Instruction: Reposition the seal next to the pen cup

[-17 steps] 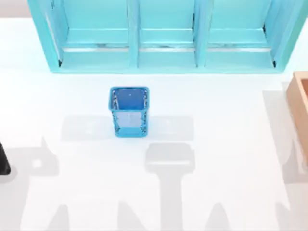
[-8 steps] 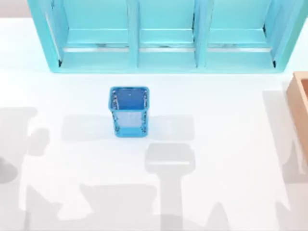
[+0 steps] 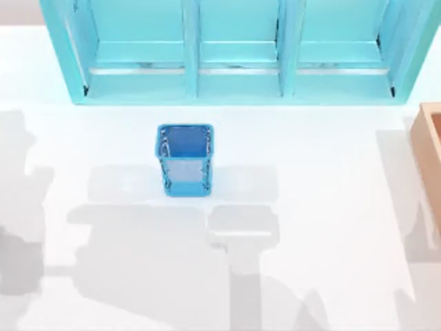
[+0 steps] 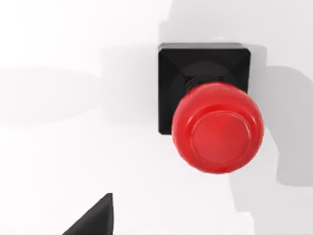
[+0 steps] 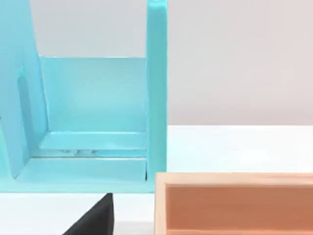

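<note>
Left wrist view looks straight down on the seal (image 4: 210, 110), which stands upright on the white table (image 4: 73, 147): a glossy red rounded knob over a square black block base. A black wedge of the left gripper (image 4: 93, 220) pokes into the picture's edge, apart from the seal; whether that claw is spread or pressed together cannot be told. No brand, label or lettering can be read on the seal's knob or base.

From the top view, the pen cup (image 3: 185, 160) stands upright in the middle of the table, a little left of centre, its blue mesh-like sides tapering down from a square mouth. Grey shadows of the arms lie across the near and left parts of the table. Behind the cup, along the far edge, stands the light-blue shelf unit (image 3: 234, 52), split into three bays. At the right edge sits a tan wooden box (image 3: 428, 152).

Right wrist view faces that box's rim (image 5: 234, 178) with the shelf unit's end bay beyond it. A dark corner of the right gripper (image 5: 95, 220) shows; its claw's state cannot be told either.
</note>
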Robot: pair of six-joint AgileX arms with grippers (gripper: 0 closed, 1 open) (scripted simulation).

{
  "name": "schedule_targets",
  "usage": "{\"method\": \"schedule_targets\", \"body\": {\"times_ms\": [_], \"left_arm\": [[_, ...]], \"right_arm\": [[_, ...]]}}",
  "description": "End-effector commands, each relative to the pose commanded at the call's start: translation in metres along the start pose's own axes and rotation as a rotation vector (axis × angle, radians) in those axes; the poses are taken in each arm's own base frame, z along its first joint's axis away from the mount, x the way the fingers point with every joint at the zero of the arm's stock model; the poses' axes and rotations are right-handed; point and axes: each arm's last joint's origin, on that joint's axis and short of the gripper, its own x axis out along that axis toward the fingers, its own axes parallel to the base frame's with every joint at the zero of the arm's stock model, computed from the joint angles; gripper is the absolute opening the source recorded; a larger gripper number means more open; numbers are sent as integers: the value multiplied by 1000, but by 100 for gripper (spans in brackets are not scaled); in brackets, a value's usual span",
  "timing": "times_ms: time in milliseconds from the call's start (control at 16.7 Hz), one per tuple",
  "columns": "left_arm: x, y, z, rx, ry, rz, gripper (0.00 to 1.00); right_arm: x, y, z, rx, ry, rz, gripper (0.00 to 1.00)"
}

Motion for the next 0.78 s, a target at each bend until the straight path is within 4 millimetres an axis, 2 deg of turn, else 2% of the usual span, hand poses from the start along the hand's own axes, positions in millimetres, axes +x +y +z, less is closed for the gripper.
{"method": "schedule_targets", "body": {"times_ms": [180,540,660,780], "left_arm": [[3,7,11,0,52,-14,100],[3,5,12,4,52,-14,100],[14,6,12,1,57,-15,100],[32,7,13,0,56,-15,100]], "right_arm": [[0,0,0,0,0,0,100],[0,0,0,0,0,0,100],[0,0,0,0,0,0,100],[0,0,0,0,0,0,100]]}}
